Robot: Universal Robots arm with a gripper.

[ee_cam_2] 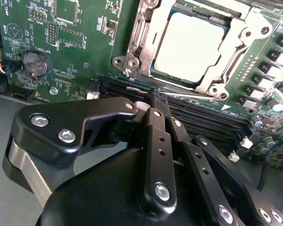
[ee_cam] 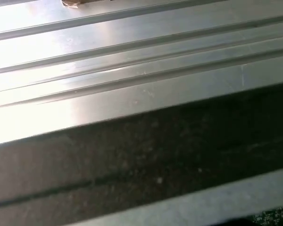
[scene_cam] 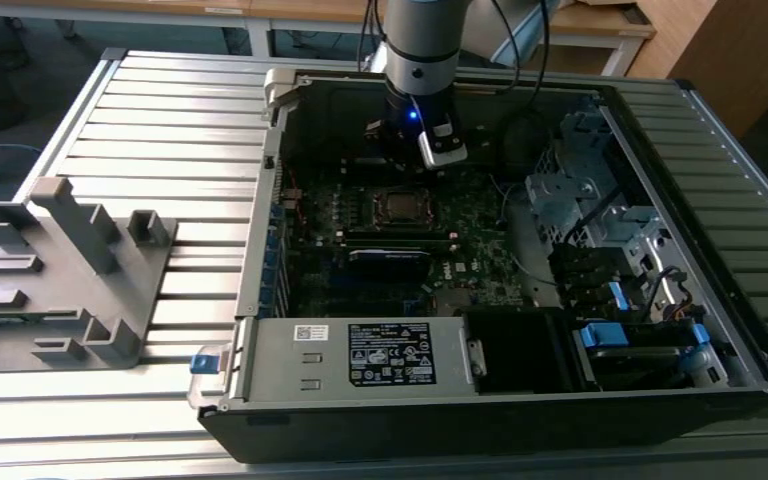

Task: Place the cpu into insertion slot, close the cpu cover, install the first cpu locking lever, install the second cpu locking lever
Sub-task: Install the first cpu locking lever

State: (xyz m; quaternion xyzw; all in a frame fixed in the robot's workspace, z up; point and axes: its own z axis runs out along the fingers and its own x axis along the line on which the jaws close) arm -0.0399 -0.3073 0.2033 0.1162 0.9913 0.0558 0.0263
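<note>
A ribbed metal table (scene_cam: 157,110) spans the exterior view, and an open computer case (scene_cam: 491,430) lies on it across the centre and right of the frame. The robot arm (scene_cam: 418,40) comes down from the top centre into the case. A grey plastic stand (scene_cam: 64,270) sits on the table at the exterior view's left, apart from the case. A labelled grey power-supply box (scene_cam: 357,355) lies along the case's lower edge, and the green circuit board (scene_cam: 478,230) covers the floor above it. The gripper (ee_cam_2: 155,100) hangs over the board just beside the insertion slot (scene_cam: 398,206), its black fingers (ee_cam_2: 158,141) pressed together with nothing between them. In the second wrist view the cpu cover (ee_cam_2: 251,29) lies flat on the slot, framing the cpu (ee_cam_2: 188,47) seated inside. A coin battery (ee_cam_2: 33,63) sits on the board nearby.
</note>
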